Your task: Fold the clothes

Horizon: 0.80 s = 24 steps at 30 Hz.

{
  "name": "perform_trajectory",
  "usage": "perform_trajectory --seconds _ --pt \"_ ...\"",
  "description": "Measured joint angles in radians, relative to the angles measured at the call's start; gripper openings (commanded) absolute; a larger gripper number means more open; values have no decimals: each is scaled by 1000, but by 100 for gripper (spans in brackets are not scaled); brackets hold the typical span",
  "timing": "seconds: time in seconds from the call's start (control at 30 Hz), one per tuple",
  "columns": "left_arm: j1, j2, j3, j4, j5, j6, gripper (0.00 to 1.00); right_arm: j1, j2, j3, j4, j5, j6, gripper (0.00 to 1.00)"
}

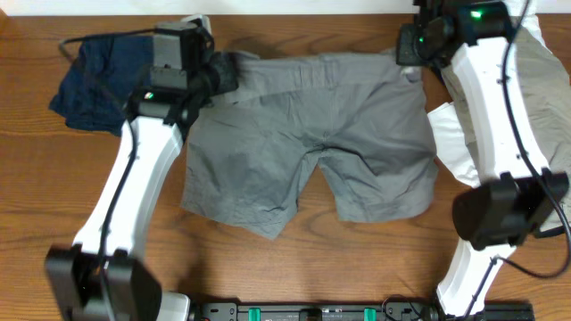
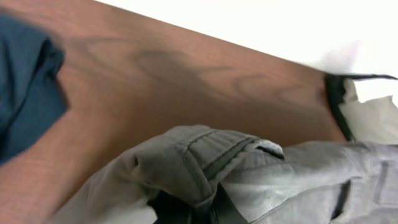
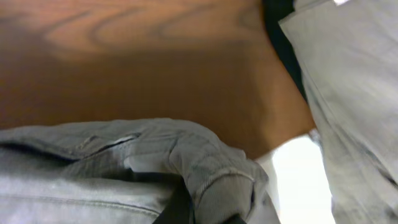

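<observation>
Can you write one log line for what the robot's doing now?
left gripper: shut on grey shorts waistband | right gripper: shut on grey shorts waistband | shorts: held up by waistband | fold: not started

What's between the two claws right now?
The shorts: their waistband runs from left claw to right claw, both shut on it. Seen overhead.

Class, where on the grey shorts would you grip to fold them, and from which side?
Probably the waistband's two end corners, from above at the outer sides: the shorts are held up, waistband farthest away, its thick seamed edge offering firm hold.
</observation>
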Motion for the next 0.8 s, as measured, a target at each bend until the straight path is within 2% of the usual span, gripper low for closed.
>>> perform_trajectory --seconds 0.03,0.07,0.1,0.13,0.17,0.2,0.27,0.37,0.53,0.8 --pt "1 36 -1 46 -2 2 17 0 27 0 42 0 -1 3" --pt "1 75 -3 97 -5 11 36 0 59 0 90 -1 -3 12" --pt "1 103 -3 146 -6 14 54 0 83 0 138 -2 -6 29" --pt "1 141 -4 200 -7 11 66 0 104 0 179 -2 -3 47" --pt "1 169 -4 250 -8 13 75 0 128 0 224 -3 -6 66" --pt "1 198 -5 299 -8 13 82 0 153 0 269 -4 -8 79" --pt "1 254 -5 380 -8 18 97 0 200 0 356 -19 -17 88" --pt "2 291 -5 412 -10 26 98 1 246 0 419 -56 -33 89" --pt "5 282 -1 351 -12 51 98 4 262 0 418 -105 -50 89" --pt "7 270 4 85 -15 107 98 8 261 1 178 -129 -59 92"
